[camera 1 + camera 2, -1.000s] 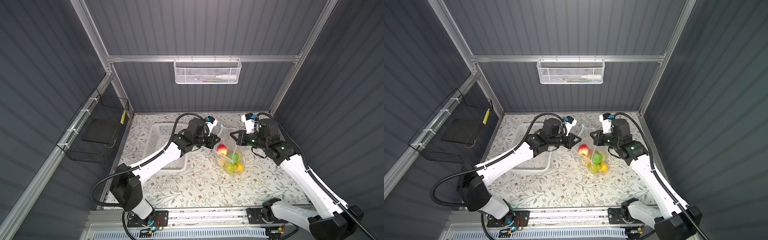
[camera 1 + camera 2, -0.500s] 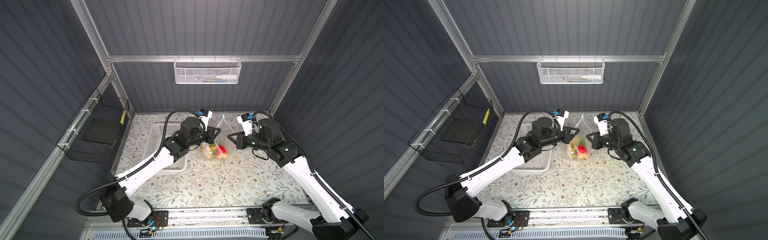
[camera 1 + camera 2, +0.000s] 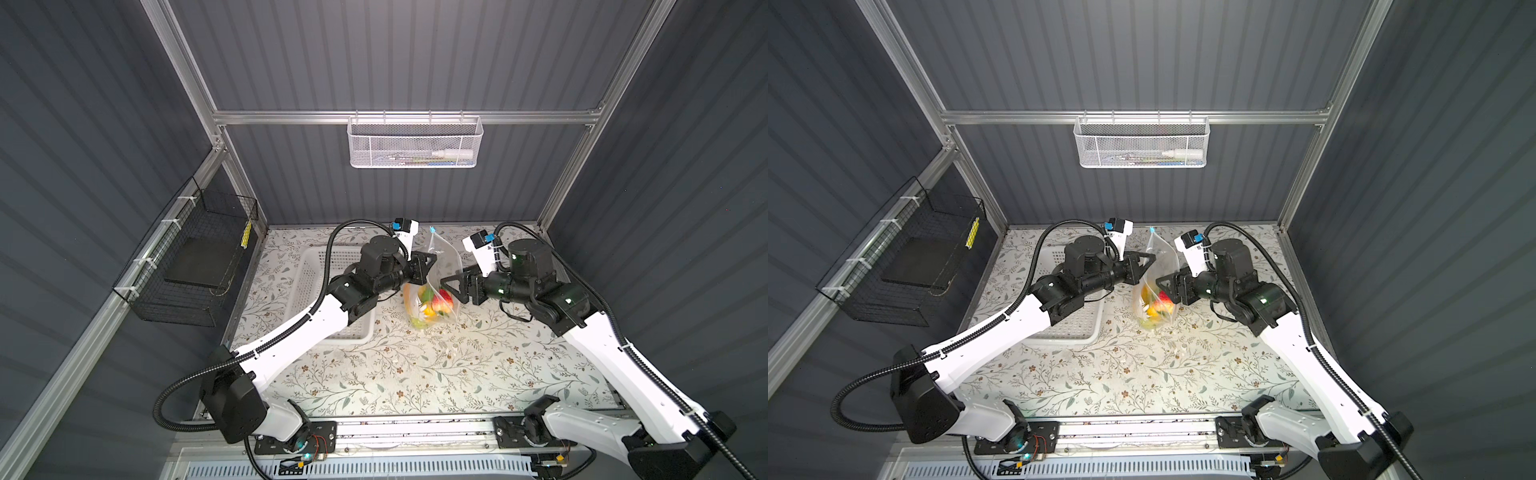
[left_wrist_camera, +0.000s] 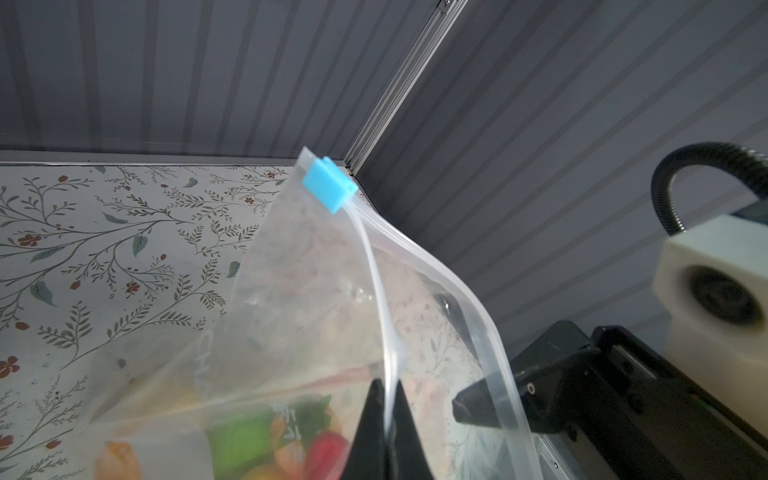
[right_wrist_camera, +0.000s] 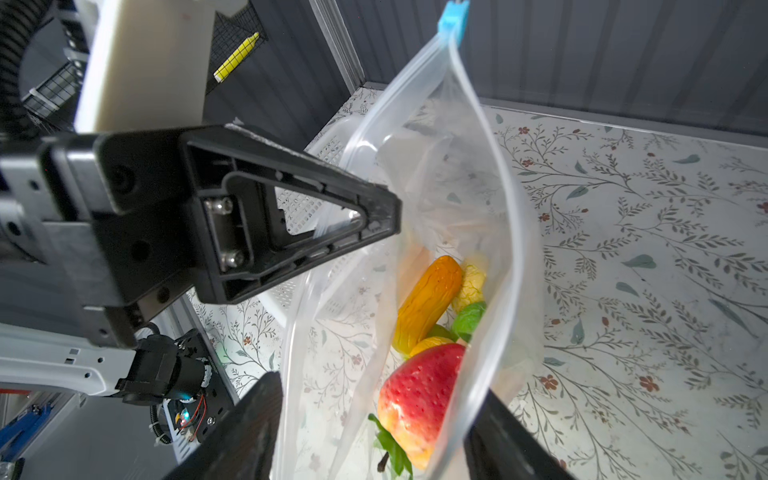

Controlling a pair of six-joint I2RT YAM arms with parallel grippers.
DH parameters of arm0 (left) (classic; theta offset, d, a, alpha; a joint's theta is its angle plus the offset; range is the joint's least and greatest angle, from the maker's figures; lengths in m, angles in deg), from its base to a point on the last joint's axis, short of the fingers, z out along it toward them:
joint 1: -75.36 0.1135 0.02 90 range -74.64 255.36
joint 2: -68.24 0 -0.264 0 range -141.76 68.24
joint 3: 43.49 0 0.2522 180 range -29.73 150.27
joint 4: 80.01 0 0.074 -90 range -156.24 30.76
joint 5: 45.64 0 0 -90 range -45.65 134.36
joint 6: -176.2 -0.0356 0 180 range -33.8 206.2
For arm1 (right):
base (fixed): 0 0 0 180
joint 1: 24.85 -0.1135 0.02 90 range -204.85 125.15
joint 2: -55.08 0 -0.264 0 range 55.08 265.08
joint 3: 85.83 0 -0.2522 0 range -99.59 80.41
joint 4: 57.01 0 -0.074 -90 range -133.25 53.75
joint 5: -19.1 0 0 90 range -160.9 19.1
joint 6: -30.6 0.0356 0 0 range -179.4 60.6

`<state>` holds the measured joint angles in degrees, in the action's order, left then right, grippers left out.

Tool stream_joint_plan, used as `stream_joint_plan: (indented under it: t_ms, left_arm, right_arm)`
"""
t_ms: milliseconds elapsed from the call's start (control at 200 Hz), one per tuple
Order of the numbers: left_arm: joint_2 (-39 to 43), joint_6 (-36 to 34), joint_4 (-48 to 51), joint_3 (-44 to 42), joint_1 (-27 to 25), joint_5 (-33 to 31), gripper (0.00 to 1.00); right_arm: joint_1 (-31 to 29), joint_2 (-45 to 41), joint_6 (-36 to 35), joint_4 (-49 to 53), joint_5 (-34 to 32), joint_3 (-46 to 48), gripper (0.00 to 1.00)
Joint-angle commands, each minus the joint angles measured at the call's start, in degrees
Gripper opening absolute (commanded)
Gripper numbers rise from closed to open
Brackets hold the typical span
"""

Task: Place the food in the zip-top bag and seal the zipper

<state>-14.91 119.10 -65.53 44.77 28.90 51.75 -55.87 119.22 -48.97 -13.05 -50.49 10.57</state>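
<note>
The zip-top bag hangs upright over the table, with the food bunched at its bottom. A red strawberry, an orange gourd and green pieces show through the mouth. My left gripper is shut on one lip of the zipper. The lips stand apart, and the light-blue slider sits at the top end. My right gripper is open, its jaws wide on either side of the bag's mouth.
A white perforated basket lies on the table under my left arm. A white mesh basket hangs on the back wall and a black wire rack on the left wall. The floral table spreads out in front.
My right gripper has opened and let go of the bag's lip. The bag has swung left and now hangs more upright from my left gripper.
</note>
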Motion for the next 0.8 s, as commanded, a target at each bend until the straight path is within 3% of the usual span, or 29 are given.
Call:
stream_joint_plan:
  t_ms: [0,280,455,610,795]
  left_arm:
    - [-0.82,0.94,-1.94,0.07,-0.2,-0.91,0.0]
    - [-1.28,1.68,-1.78,0.38,-0.2,-1.73,0.0]
    - [-1.04,2.63,-1.87,-0.21,-0.21,-2.84,0.0]
    - [-0.37,3.4,-2.26,-0.83,-0.17,-3.59,0.0]
    - [0.01,3.86,-2.58,-1.37,-0.19,-3.97,0.02]
  right_arm:
    - [-4.3,1.93,-3.98,1.5,-7.9,-2.82,0.7]
    - [-12.82,8.07,-7.51,8.62,-25.49,-8.07,0.73]
    - [-16.08,12.27,-7.29,11.54,-36.11,-11.06,0.68]
    - [-16.59,13.16,-5.72,10.97,-39.09,-11.19,0.55]
    - [-16.7,12.43,-5.01,9.45,-39.21,-10.88,0.28]
